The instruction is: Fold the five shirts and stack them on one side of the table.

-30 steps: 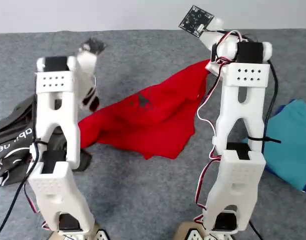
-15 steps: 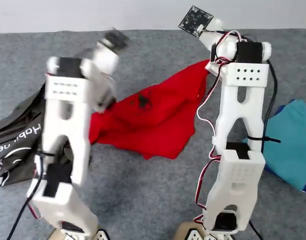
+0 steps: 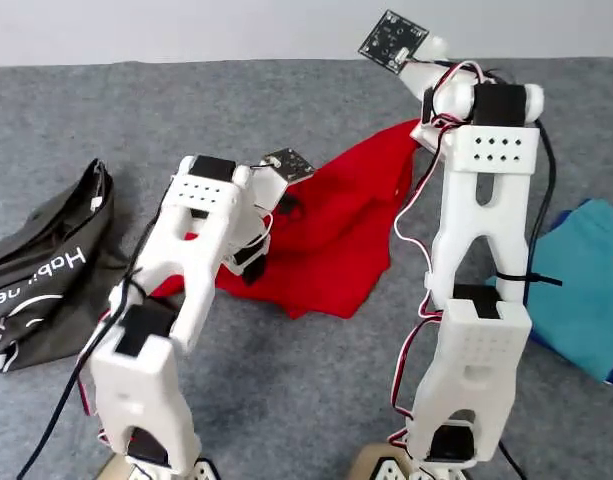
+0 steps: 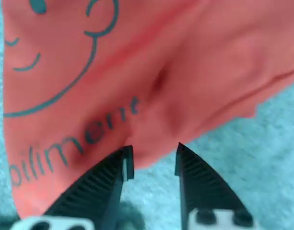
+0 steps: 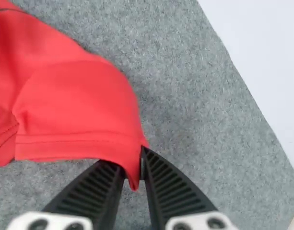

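A red shirt [image 3: 326,225] lies crumpled in the middle of the grey table, one corner lifted toward the back right. My right gripper [image 5: 134,165] is shut on that hemmed corner of the red shirt [image 5: 65,110], holding it well above the table. My left gripper [image 4: 151,155] is open and hovers low over the printed part of the red shirt [image 4: 137,72], close to its edge, with nothing between the fingers. In the high view the left gripper [image 3: 252,258] hangs over the shirt's left half.
A dark grey shirt [image 3: 46,265] with white print lies bunched at the left edge. A teal shirt [image 3: 586,290] lies at the right edge, with a bit of blue cloth beside it. Bare grey table cover [image 3: 286,380] runs along the front between the arms.
My left arm has swung right from beside the dark shirt and now leans over the red shirt's left half. The right arm has kept still with the corner in its grip.
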Tool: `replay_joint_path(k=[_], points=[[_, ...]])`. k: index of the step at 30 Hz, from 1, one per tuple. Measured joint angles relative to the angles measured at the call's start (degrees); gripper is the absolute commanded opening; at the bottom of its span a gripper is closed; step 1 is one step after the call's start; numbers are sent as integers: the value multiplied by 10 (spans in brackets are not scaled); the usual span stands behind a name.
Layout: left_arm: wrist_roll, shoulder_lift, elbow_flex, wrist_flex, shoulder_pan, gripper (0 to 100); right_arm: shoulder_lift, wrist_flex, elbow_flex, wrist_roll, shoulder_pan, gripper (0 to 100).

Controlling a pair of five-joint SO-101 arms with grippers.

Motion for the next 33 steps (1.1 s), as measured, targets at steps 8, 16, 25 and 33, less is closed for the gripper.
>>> replay_joint_path(k=[8,16,25,33], points=[[0,88,-113,0,-13,148,0,0,0,-10,0,11],[-1,93,-152,8,-13,148,0,0,0,-10,0,11],[-2,95,-152,48,0,88,0,0,0,-10,0,11],[-2,92,-152,85,57,69,0,0,0,-10,0,11]])
